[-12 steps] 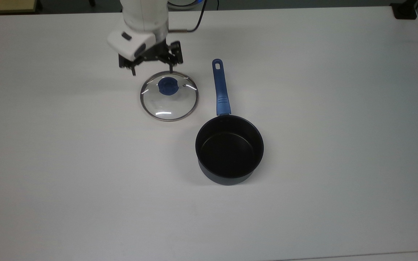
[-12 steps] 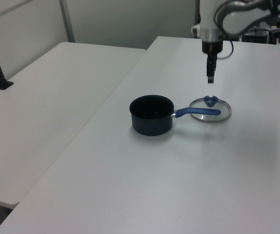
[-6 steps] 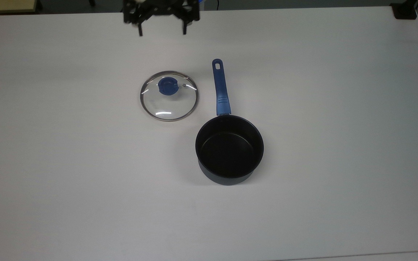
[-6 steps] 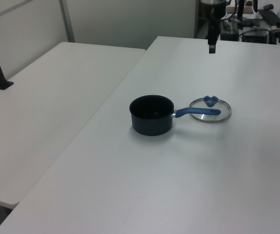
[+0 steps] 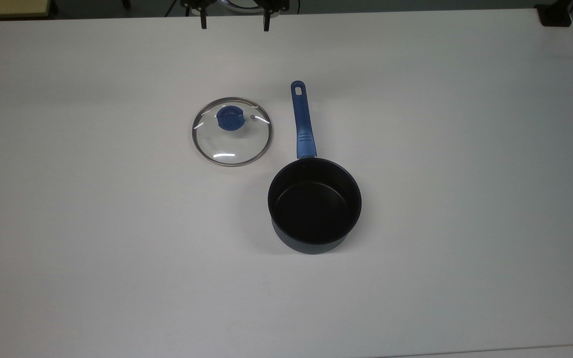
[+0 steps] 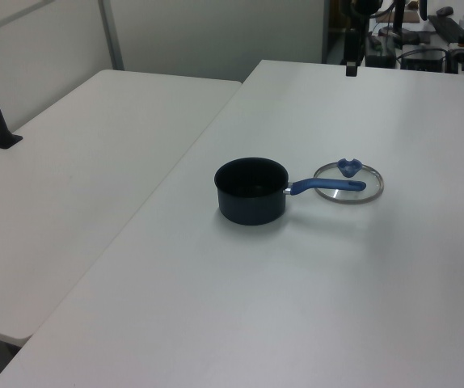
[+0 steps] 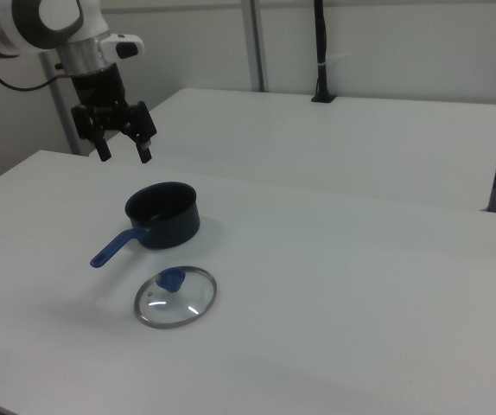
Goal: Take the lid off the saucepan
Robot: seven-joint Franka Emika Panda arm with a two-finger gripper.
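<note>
Top view, landmark is the saucepan (image 5: 315, 208). Lid (image 5: 232, 131) lies flat on the white table (image 5: 465, 149), knob up, off the saucepan, up and to the top view's left of it, just beside the blue handle (image 5: 302, 121) without touching. Saucepan upright, uncovered, handle pointing toward the table's far edge. Gripper (image 5: 233, 20) is well apart from the saucepan, above that far edge, its 2 fingers spread wide and gripping nothing; in the right view the gripper (image 7: 124, 155) hangs high above the table.

white table (image 5: 117, 278) | second white table (image 6: 70, 186) beside | pale wall (image 7: 386, 43) | black pole (image 7: 320, 52)
</note>
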